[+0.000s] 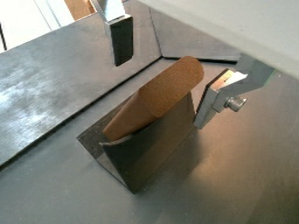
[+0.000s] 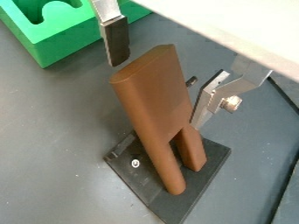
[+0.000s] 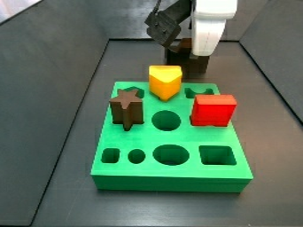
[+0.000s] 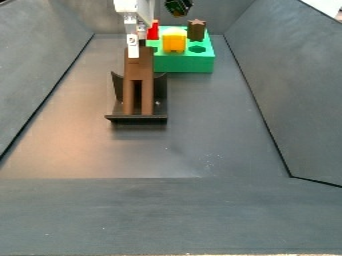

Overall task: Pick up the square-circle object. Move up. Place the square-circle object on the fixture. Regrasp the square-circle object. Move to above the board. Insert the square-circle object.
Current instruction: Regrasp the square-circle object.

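Your gripper [image 2: 158, 74] is hanging with its jaws wide apart, straddling the top of the square-circle object [image 2: 162, 114] and gripping nothing. One finger [image 2: 112, 39] is standing clear of the brown bar, which is leaning upright on the fixture [image 4: 136, 100]. The fixture is sitting near the green board [image 4: 185, 52], on the dark floor [image 4: 187, 140].

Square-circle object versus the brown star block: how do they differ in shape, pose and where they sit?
The square-circle object is a long bar leaning upright on the fixture; the star block is squat and star-shaped. The bar stands on the floor apart from the board, while the star sits on the board. The gripper straddles the bar's top, open; nothing is near the star. Both are brown.
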Available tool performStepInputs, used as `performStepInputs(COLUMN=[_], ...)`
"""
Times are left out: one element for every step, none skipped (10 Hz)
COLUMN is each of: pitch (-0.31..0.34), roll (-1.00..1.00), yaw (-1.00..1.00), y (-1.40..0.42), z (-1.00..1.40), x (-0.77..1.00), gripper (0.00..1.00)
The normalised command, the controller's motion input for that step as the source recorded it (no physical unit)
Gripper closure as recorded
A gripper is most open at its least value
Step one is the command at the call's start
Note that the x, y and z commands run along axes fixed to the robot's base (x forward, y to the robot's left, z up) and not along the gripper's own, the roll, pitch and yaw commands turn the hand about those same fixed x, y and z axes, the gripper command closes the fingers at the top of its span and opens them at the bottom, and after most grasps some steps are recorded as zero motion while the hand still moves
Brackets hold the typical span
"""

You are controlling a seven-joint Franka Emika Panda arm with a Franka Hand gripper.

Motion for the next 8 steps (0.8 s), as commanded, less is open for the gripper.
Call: performStepInputs(pitch=[0.203, 0.202, 0.202, 0.202, 0.201, 0.201, 0.201, 0.201], roll=[-0.03, -0.03, -0.03, -0.03, -0.03, -0.03, -0.03, -0.03], yaw=[0.07, 0.06, 0.06, 0.06, 0.06, 0.06, 0.06, 0.06], y=[-0.01, -0.01, -0.01, -0.01, -0.01, -0.01, -0.01, -0.01], z=[0.01, 0.01, 0.01, 0.01, 0.01, 0.01, 0.01, 0.01], x=[0.07, 0.08, 0.08, 0.08, 0.08, 0.08, 0.08, 0.08], gripper=[0.0, 0.0, 0.0, 0.0, 0.0, 0.0, 0.0, 0.0])
